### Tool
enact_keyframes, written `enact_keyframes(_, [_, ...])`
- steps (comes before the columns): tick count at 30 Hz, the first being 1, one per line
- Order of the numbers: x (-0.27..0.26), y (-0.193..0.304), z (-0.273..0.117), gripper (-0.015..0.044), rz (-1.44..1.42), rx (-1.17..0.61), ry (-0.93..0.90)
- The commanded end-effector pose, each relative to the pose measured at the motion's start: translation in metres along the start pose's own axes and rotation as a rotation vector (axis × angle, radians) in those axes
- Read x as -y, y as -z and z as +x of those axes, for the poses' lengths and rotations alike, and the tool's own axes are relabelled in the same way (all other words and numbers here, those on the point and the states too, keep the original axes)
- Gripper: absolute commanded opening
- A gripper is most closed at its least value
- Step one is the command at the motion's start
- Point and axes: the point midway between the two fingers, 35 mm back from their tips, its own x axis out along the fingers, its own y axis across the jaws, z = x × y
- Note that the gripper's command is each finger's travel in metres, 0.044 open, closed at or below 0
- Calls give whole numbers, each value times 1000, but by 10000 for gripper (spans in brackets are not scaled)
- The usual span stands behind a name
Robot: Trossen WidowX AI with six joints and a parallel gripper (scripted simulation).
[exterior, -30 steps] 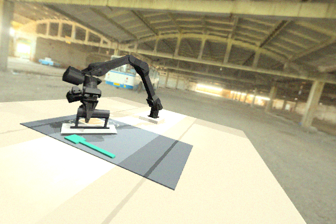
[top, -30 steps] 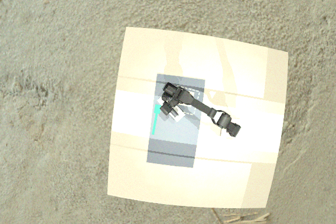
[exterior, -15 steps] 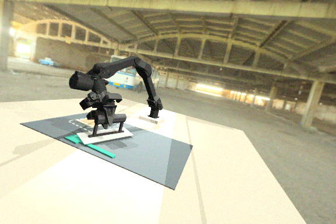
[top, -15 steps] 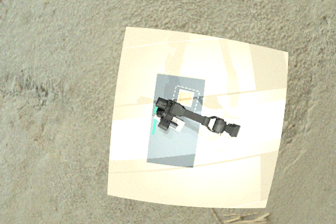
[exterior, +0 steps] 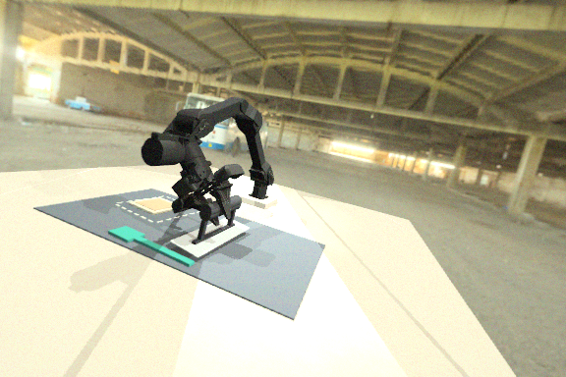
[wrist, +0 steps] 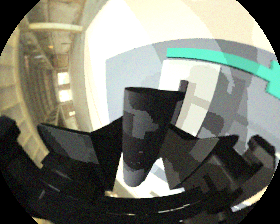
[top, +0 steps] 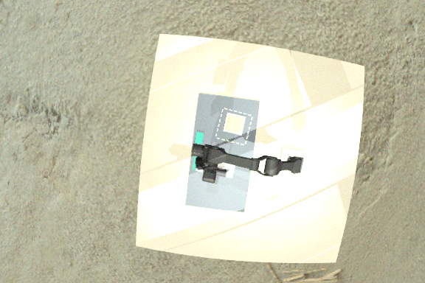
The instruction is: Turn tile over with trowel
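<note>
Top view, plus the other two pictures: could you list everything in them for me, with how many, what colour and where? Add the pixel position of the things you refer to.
table (top: 184, 230) (exterior: 123, 321) (wrist: 141, 20): one, cream, under the mat
mat (top: 221, 197) (exterior: 295, 267) (wrist: 116, 85): one, blue-grey, on the table
dashed outline (top: 216, 138) (exterior: 154, 222): one, white, on the mat
tile (top: 234, 124) (exterior: 154, 205): one, tan with pale border, inside the outline
trowel (top: 229, 172) (exterior: 211, 243) (wrist: 203, 77): one, white plate with black handle, over the mat
paddle-shaped piece (top: 199, 137) (exterior: 127, 234) (wrist: 206, 56): one, teal, along the mat's edge
bus (exterior: 198, 99): one, white and blue, background
arm (top: 240, 160) (exterior: 221, 112): one, black, reaching over the mat
gripper (top: 211, 166) (exterior: 221, 205) (wrist: 141, 130): one, black, closed on the trowel's handle
</note>
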Motion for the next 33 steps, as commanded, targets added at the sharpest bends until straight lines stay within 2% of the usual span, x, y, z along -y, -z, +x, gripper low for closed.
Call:
enact_keyframes(1, [-22,6,10,0,-68,-46,-18])
enact_keyframes(26, [-122,85,87,0,-432,-411,-116])
enact_keyframes(33, [-123,87,90,0,-443,-420,-120])
